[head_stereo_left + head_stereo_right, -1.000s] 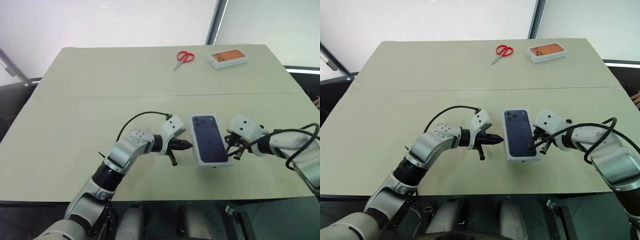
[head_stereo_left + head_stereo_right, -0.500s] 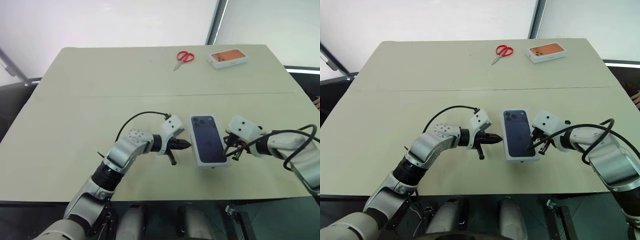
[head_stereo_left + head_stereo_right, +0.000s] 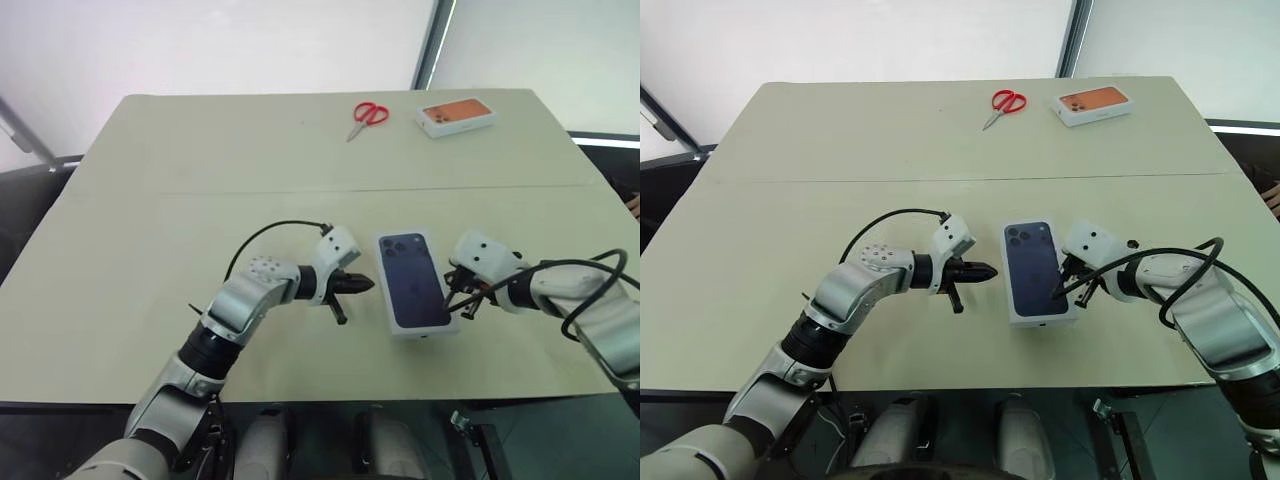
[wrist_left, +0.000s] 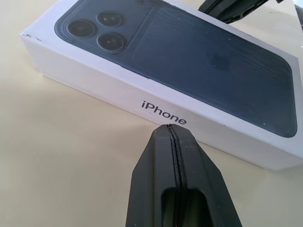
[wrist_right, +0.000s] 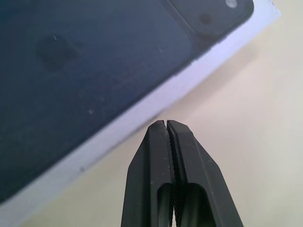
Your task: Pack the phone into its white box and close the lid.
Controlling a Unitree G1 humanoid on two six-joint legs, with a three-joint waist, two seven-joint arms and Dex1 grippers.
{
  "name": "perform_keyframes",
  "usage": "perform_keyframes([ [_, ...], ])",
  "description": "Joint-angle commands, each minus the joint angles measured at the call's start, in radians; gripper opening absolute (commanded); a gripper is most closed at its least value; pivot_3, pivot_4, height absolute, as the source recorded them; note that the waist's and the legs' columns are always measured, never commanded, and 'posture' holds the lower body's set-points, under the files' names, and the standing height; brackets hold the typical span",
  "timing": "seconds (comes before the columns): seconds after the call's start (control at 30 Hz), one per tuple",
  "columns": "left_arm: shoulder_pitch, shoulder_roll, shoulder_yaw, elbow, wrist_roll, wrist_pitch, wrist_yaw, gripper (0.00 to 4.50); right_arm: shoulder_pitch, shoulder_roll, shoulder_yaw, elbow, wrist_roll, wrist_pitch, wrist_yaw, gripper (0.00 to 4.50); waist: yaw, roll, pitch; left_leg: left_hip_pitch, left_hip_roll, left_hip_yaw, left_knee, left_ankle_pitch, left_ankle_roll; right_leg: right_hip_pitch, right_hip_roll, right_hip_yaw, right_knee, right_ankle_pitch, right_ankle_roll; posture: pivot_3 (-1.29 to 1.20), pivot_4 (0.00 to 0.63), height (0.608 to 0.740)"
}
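Note:
The lid [image 3: 411, 282], white with a dark-blue phone picture on top, sits closed over the white box on the table near the front edge. The box's tray and the phone are hidden under it. My left gripper [image 3: 368, 284] is shut and points at the lid's left long side [image 4: 118, 90], a small gap away. My right gripper [image 3: 453, 303] is shut, with its tip at the lid's right long edge [image 5: 142, 111] near the front corner. Neither gripper holds anything.
Red-handled scissors [image 3: 368, 115] and a white box with an orange phone picture [image 3: 456, 115] lie at the table's far side. The table's front edge [image 3: 330, 395] runs under both arms. A seam [image 3: 200, 192] crosses the tabletop.
The left gripper's tip has eased slightly away from the lid's left side. The right gripper and the box stand about as before.

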Motion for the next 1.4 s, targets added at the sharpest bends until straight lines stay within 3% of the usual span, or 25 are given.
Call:
perform_keyframes([
  [0.03,-0.044,-0.017,0.106,-0.032,-0.055,0.005,0.023,0.00,0.029,-0.057,-0.130,0.008,0.004,-0.067,0.039,0.08,0.002,0.000,0.000,0.000,0.000,0.000,0.000,0.000,0.000,0.000,0.000,0.000,0.000,0.000,0.000,0.00,0.150,0.697],
  [0.23,-0.202,-0.132,0.138,0.140,-0.024,-0.045,0.106,0.00,0.133,-0.056,-0.316,-0.114,0.180,-0.053,0.192,0.08,0.020,-0.001,0.000,0.000,-0.001,0.000,0.001,-0.001,0.001,0.002,0.000,-0.001,-0.001,0.000,0.000,0.00,0.150,0.697],
  [0.37,-0.302,-0.205,0.030,0.371,0.094,-0.101,0.147,0.00,0.237,-0.038,-0.248,-0.206,0.177,-0.054,0.174,0.08,0.023,-0.002,0.000,0.001,-0.001,0.000,0.001,-0.001,0.002,0.003,0.000,-0.001,-0.001,0.000,0.001,0.00,0.150,0.697],
  [0.5,-0.321,-0.231,-0.039,0.479,0.154,-0.083,0.139,0.00,0.272,-0.015,-0.136,-0.193,0.095,-0.053,0.085,0.08,0.016,-0.002,0.000,0.001,-0.001,0.002,0.001,-0.001,0.002,0.002,-0.001,0.000,0.000,0.000,0.001,0.00,0.150,0.697],
  [0.73,-0.289,-0.239,-0.045,0.474,0.172,-0.092,0.118,0.00,0.253,0.005,-0.072,-0.159,0.047,-0.077,0.035,0.08,0.016,-0.007,-0.004,0.016,0.000,0.000,-0.002,-0.003,0.005,0.018,0.000,0.000,-0.005,-0.001,0.002,0.00,0.150,0.697],
  [0.87,-0.263,-0.235,0.060,0.403,0.122,-0.147,0.138,0.00,0.174,0.056,-0.116,-0.123,0.068,-0.118,0.013,0.08,0.014,-0.007,-0.004,0.016,0.000,0.000,-0.002,-0.003,0.005,0.017,0.000,0.000,-0.004,-0.001,0.002,0.00,0.150,0.697],
  [1.0,-0.124,-0.123,0.297,0.126,0.047,-0.198,0.215,0.00,-0.066,0.230,-0.161,0.047,0.060,-0.177,-0.123,0.08,-0.017,-0.005,-0.002,0.014,0.001,0.002,-0.002,0.001,-0.002,0.011,0.000,0.002,-0.001,-0.001,0.002,0.00,0.150,0.697],
  [1.1,-0.037,-0.050,0.362,0.014,0.043,-0.175,0.258,0.00,-0.144,0.288,-0.169,0.170,0.052,-0.230,-0.144,0.08,-0.004,-0.005,-0.003,0.014,0.002,0.002,-0.005,0.002,-0.004,0.009,0.002,0.003,0.000,-0.001,0.002,0.00,0.150,0.697],
  [1.17,0.088,0.047,0.441,-0.095,0.045,-0.185,0.256,0.00,-0.206,0.344,-0.183,0.280,0.066,-0.261,-0.162,0.08,-0.005,-0.005,-0.003,0.014,0.002,0.002,-0.005,0.002,-0.004,0.009,0.002,0.003,-0.001,-0.001,0.002,0.00,0.150,0.697],
  [1.4,0.299,0.156,0.573,-0.227,0.030,-0.175,0.312,0.00,-0.272,0.369,-0.205,0.500,0.086,-0.366,-0.096,0.08,0.024,-0.005,-0.002,0.012,-0.002,0.004,-0.002,-0.001,0.000,0.010,-0.002,0.005,-0.002,-0.001,0.002,0.00,0.150,0.697],
])
